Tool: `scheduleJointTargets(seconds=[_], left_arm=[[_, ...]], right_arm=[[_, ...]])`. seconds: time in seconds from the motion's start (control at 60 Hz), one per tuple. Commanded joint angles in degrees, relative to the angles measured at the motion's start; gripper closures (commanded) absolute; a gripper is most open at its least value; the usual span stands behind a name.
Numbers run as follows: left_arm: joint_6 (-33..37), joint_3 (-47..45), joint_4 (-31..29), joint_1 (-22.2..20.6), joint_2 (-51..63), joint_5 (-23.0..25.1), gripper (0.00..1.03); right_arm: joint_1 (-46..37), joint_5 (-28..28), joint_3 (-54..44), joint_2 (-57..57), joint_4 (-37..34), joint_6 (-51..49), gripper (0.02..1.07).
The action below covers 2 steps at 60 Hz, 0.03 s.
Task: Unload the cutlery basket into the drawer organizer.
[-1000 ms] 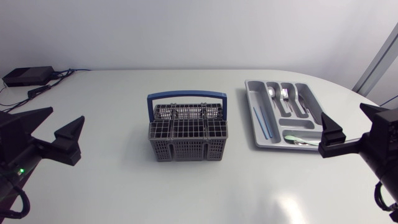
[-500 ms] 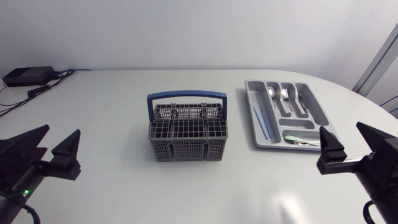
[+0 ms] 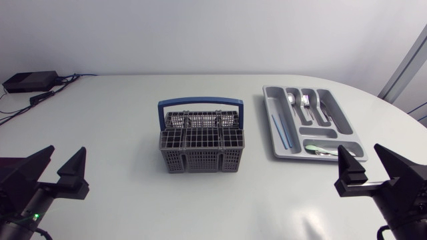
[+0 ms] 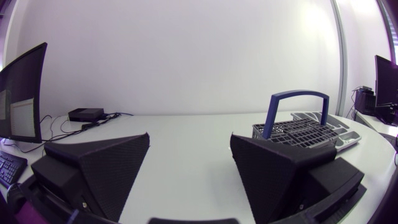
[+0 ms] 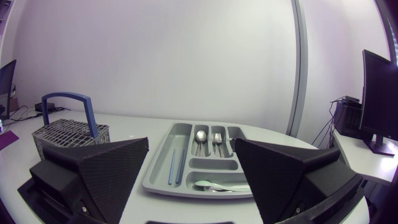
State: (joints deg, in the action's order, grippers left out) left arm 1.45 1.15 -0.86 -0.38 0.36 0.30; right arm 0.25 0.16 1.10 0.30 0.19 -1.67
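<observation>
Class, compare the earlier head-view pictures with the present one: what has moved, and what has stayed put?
Both arms drew back toward the head view's lower edge. The left gripper and the right gripper stayed open and empty, and nothing was grasped or released. The cutlery basket and the drawer organizer, with its cutlery, did not move.

Head view looks down on the table (image 3: 120,113); both wrist views look across it, sharing the basket (image 3: 200,160).

basket (image 3: 200,151) contents hidden behind its grid, left arm (image 3: 17,215), right arm (image 3: 405,208) cropped at edges
</observation>
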Motion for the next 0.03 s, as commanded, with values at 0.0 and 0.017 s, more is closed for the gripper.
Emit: scheduleJointTargets(seconds=[0.0, 0.017], left_arm=[[-1.5, -1.1, 0.9, 0.4, -0.4, -0.3, 0.05], [-1.5, -1.1, 0.9, 0.4, -0.4, -0.3, 0.05]], right_arm=[[-0.3, -0.2, -1.1, -0.3, -0.2, 1.7, 0.07], [-0.3, -0.2, -1.1, -0.3, -0.2, 1.7, 0.07]])
